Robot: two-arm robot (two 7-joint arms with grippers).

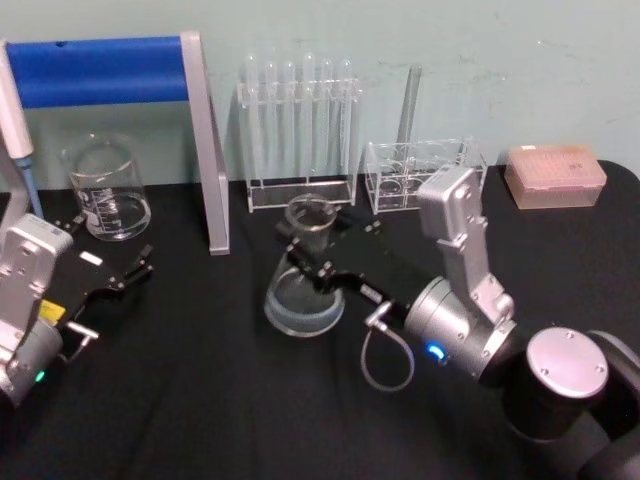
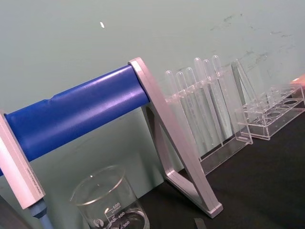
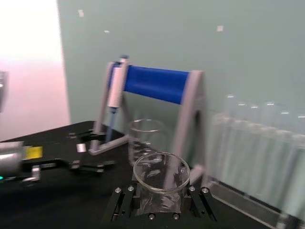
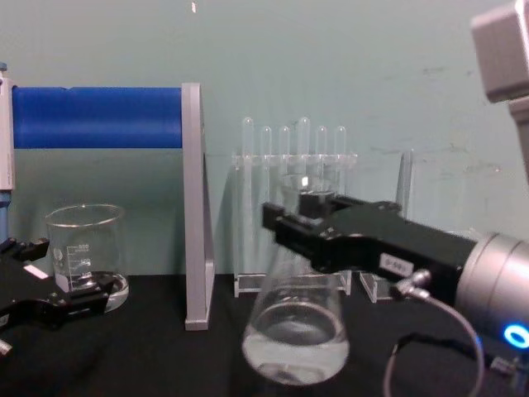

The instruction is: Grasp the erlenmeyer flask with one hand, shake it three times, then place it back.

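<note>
A black tabletop (image 1: 200,400) ran back to a pale green wall (image 1: 450,60). Near the table's middle the erlenmeyer flask (image 1: 303,300) was held at a tilt, its neck pinched from both sides by the black fingers of the right gripper (image 1: 308,252), just below the flared rim. Whether the wide base touched the table could not be told. Behind the flask stood a clear rack of test tubes (image 1: 300,110), and a blue-barred stand (image 1: 100,70) stood farther left. The left gripper (image 1: 116,242) lay low over the table's left side, fingers spread apart, just in front of a glass beaker (image 1: 105,180).
</note>
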